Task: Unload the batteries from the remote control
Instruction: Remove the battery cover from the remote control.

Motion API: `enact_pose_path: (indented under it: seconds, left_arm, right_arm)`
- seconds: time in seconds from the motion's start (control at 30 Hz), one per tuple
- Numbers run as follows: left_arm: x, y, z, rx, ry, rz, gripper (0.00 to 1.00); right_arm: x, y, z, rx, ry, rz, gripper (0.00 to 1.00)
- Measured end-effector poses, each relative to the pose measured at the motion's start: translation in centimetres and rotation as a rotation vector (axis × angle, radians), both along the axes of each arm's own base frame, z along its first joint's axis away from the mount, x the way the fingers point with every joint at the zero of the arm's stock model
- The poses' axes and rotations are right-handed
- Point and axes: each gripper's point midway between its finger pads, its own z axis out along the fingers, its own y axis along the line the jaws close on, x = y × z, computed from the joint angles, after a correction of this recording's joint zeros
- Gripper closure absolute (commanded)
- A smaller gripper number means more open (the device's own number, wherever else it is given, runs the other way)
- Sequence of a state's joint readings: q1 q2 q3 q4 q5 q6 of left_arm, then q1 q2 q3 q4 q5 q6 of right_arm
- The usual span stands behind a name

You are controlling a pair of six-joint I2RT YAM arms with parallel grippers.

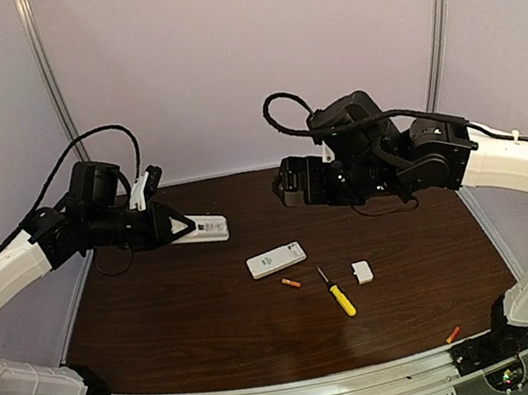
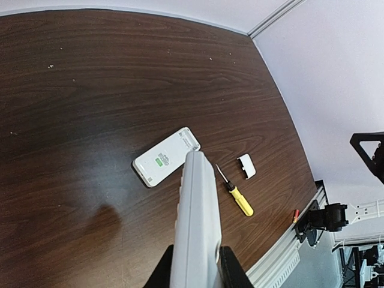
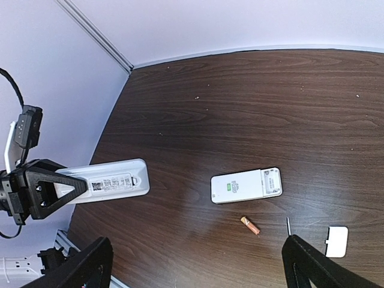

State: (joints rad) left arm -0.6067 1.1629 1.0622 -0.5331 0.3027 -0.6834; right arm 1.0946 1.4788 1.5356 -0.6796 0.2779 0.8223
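My left gripper (image 1: 173,228) is shut on a long white remote (image 1: 203,229) and holds it above the table's left rear; the remote covers the lower middle of the left wrist view (image 2: 195,222). In the right wrist view its labelled back (image 3: 108,182) shows. A second, shorter white remote (image 1: 276,259) lies at mid-table, its compartment end uncovered (image 3: 271,182). One orange battery (image 1: 290,282) lies just in front of it (image 3: 250,225). Another battery (image 1: 453,334) lies near the front right edge (image 2: 295,215). My right gripper (image 1: 287,183) is open and empty, high above the table's rear (image 3: 198,276).
A yellow-handled screwdriver (image 1: 338,295) lies right of the loose battery, and a small white cover (image 1: 362,271) lies beside it. Both also show in the left wrist view, screwdriver (image 2: 236,193) and cover (image 2: 246,166). White walls close the back and sides.
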Motion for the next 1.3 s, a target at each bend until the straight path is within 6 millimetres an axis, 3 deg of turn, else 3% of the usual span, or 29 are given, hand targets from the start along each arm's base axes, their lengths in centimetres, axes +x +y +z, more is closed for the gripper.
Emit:
enact_pose_path:
  seconds: [0.27, 0.47, 0.7, 1.1, 1.3]
  left_arm:
    - [-0.1, -1.8, -0.8, -0.058, 0.071, 0.004, 1.00]
    - [-0.4, -3.8, -0.6, -0.112, 0.095, 0.001, 1.00]
    - [0.4, -5.1, -1.8, -0.136, 0.156, 0.036, 1.00]
    - [0.1, -6.6, 0.0, -0.220, 0.140, 0.006, 1.00]
    - [-0.4, -7.6, 1.5, -0.278, 0.119, -0.048, 1.00]
  right_arm:
    - [-1.3, -0.9, -0.8, 0.068, 0.030, -0.003, 0.00]
    - [-2.5, 0.0, -0.7, 0.147, 0.087, 0.010, 0.00]
    - [-3.4, 1.1, -0.5, 0.218, 0.148, 0.024, 0.01]
    - [-3.2, 5.1, -1.1, 0.285, 0.205, 0.071, 0.03]
    - [-3.0, 5.9, -1.0, 0.293, 0.207, 0.082, 0.09]
